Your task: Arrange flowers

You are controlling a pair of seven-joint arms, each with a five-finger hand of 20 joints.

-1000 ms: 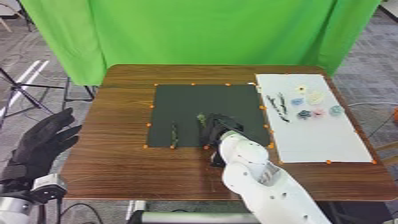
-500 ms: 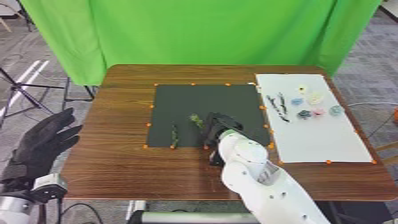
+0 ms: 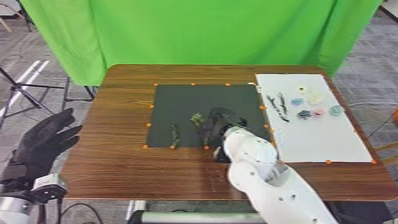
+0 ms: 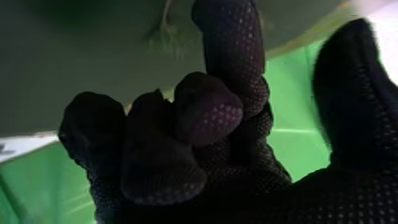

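Note:
On the black mat [image 3: 209, 95] lie a short leafy green sprig [image 3: 197, 120] and, nearer the robot, a longer thin green stem [image 3: 175, 136]. My right hand [image 3: 219, 125] is just to the right of the sprig, low over the mat. In the right wrist view the right hand [image 4: 235, 50] has one finger straight and the thumb spread well away, with the other fingers bent and nothing held. A blurred green stem [image 4: 164, 35] lies beyond the fingers there. Off the table's left side, my left hand [image 3: 40, 137] is open with its fingers straight.
A white sheet [image 3: 329, 142] on the right holds dark branches [image 3: 279, 107] and several small flower heads, among them a pink one [image 3: 318, 113] and a teal one [image 3: 336, 110]. Small orange markers edge both the mat and the sheet. A green curtain [image 3: 222, 35] hangs behind the table.
The leafy sprig has shifted slightly left on the mat. My right hand has risen a little, and its forearm has swung slightly right. The left hand has kept still.

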